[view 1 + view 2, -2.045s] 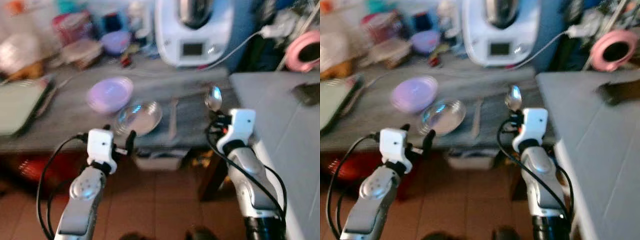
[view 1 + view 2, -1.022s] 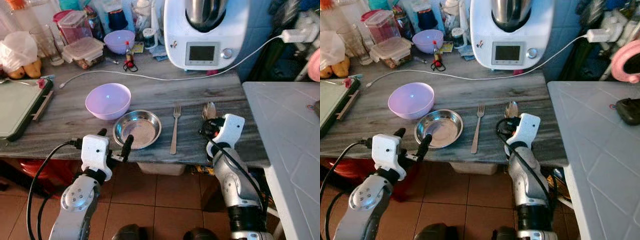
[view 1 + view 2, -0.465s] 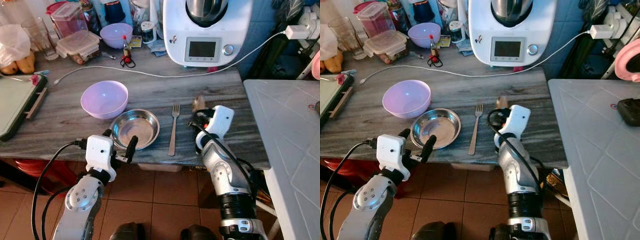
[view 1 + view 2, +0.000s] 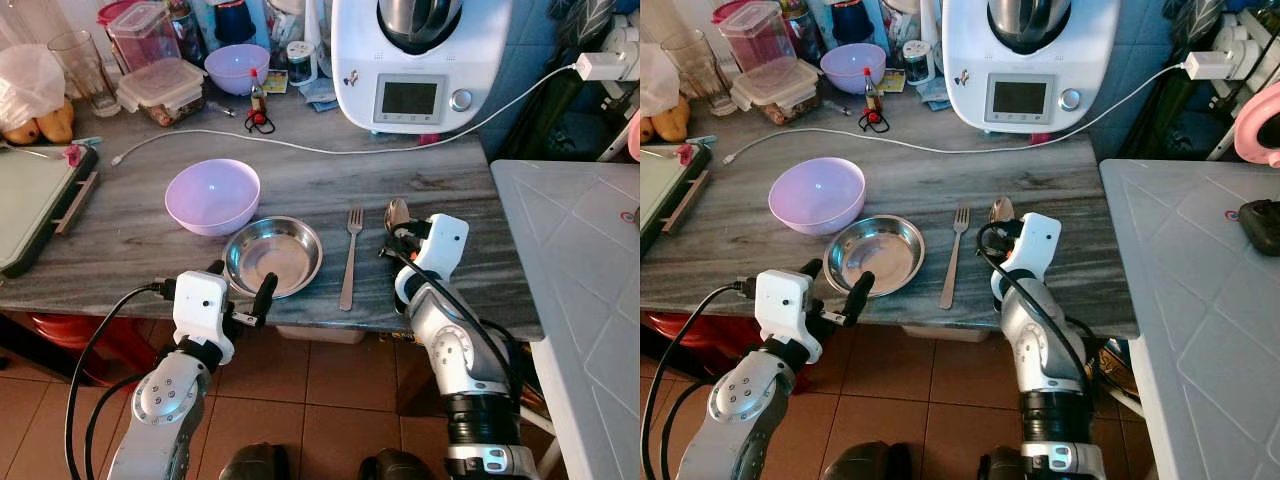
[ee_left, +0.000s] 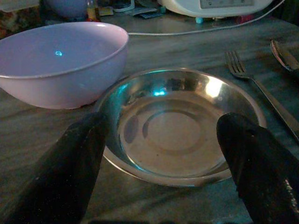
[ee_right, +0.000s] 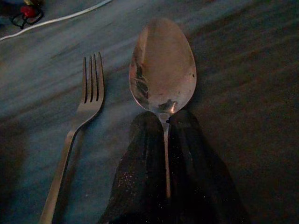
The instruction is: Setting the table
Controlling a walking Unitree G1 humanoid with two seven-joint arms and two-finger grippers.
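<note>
Spoon [image 6: 163, 70] lies on the grey surface [image 4: 130, 235], just right of the fork [image 4: 348, 258], and my right tool [image 6: 166, 154] is closed tight on its handle. The steel dish [image 5: 180, 125] sits left of the fork, touching the purple bowl [image 4: 213, 195]. My left tool [image 5: 159, 163] hangs wide open at the near rim of the dish, holding nothing.

From the head we are looking down on the counter [image 4: 420, 180]; each wrist camera is sitting close over it, both sharing the fork [image 6: 79, 126].
</note>
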